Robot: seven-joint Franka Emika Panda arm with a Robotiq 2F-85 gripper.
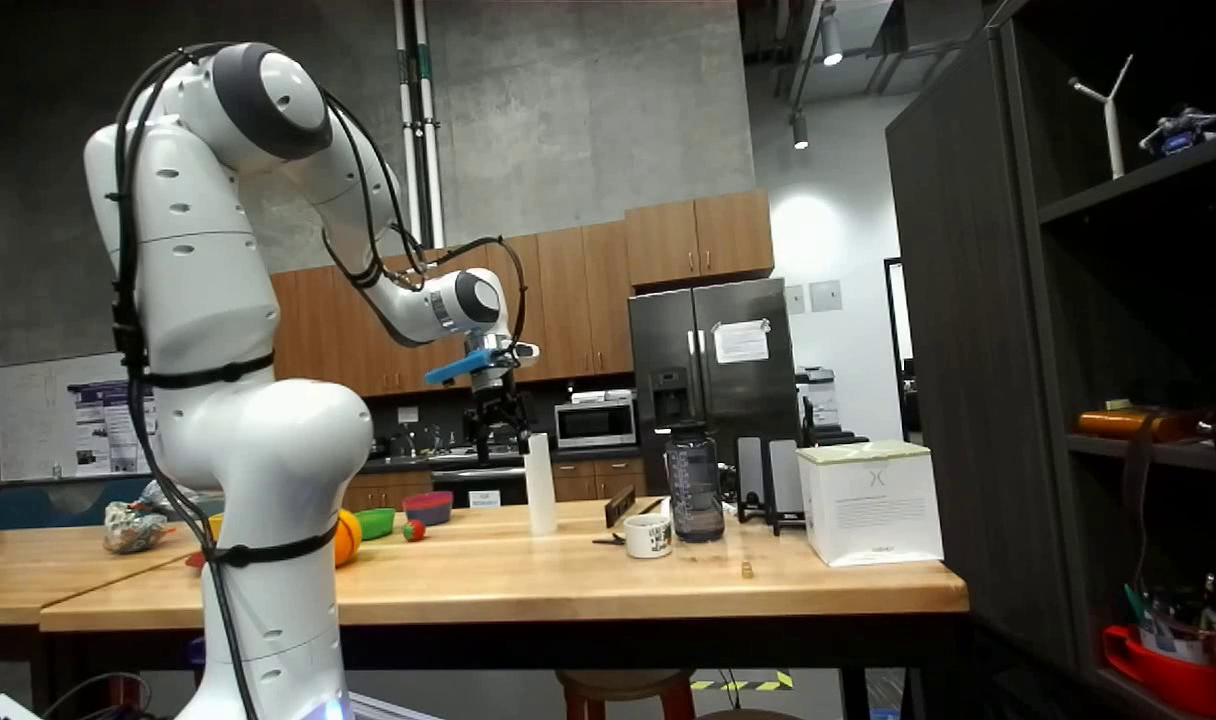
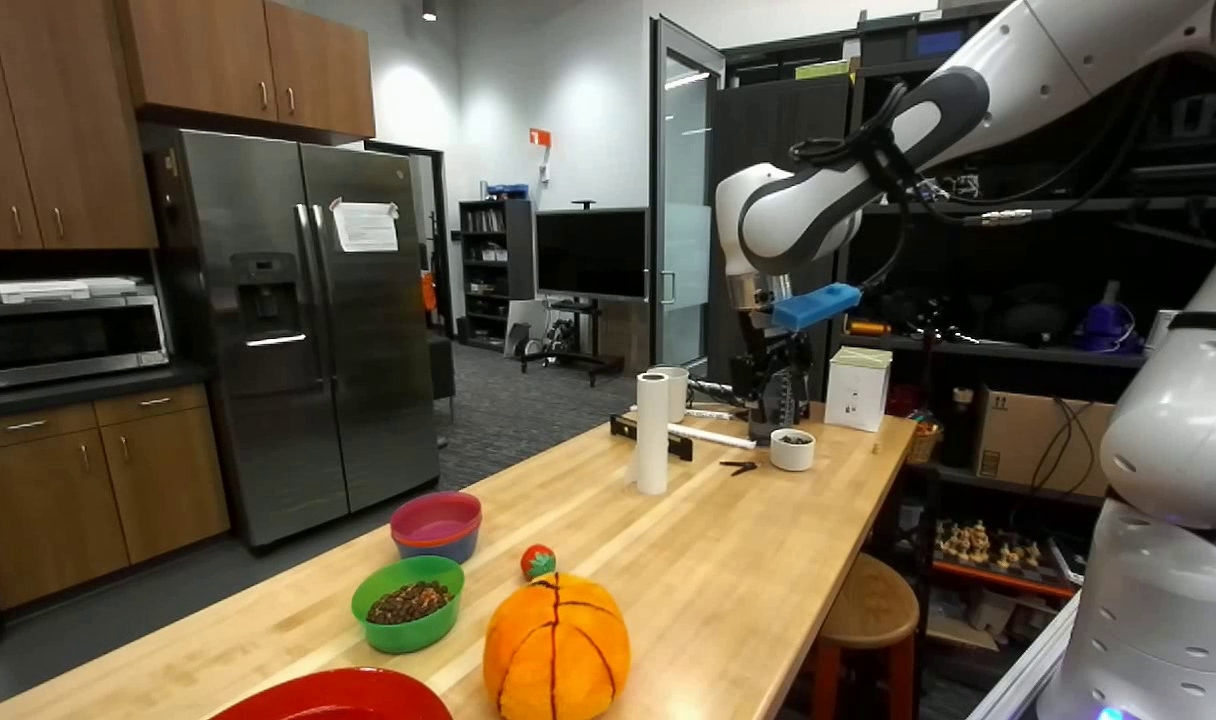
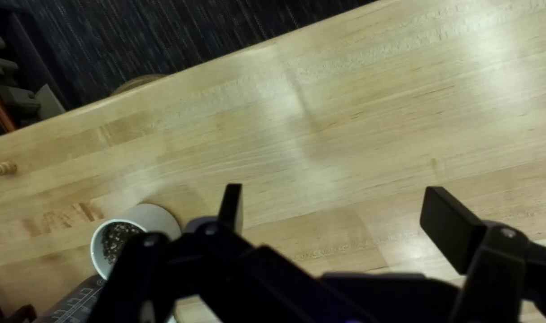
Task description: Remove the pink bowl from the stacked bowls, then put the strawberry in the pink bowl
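I have the hand hanging above the surface, its fingers spread well apart, with wood showing between them in the wrist view. Closest by, at lower left of that frame, is the mug, filled with dark bits and partly covered by the hand.

Farther out, the roll stands upright near the centre of an exterior view, left of my hand in that frame. Beyond it, lower and left of centre, the strawberry rests on the surface, near the pink bowl but apart from it. I see the pink bowl nested in the blue bowl, well apart from the hand; in both exterior views it shows lower and farther left than the hand.

Past that come the green bowl with brown bits, the ball near bottom centre, and the red dish, cut by the bottom edge.
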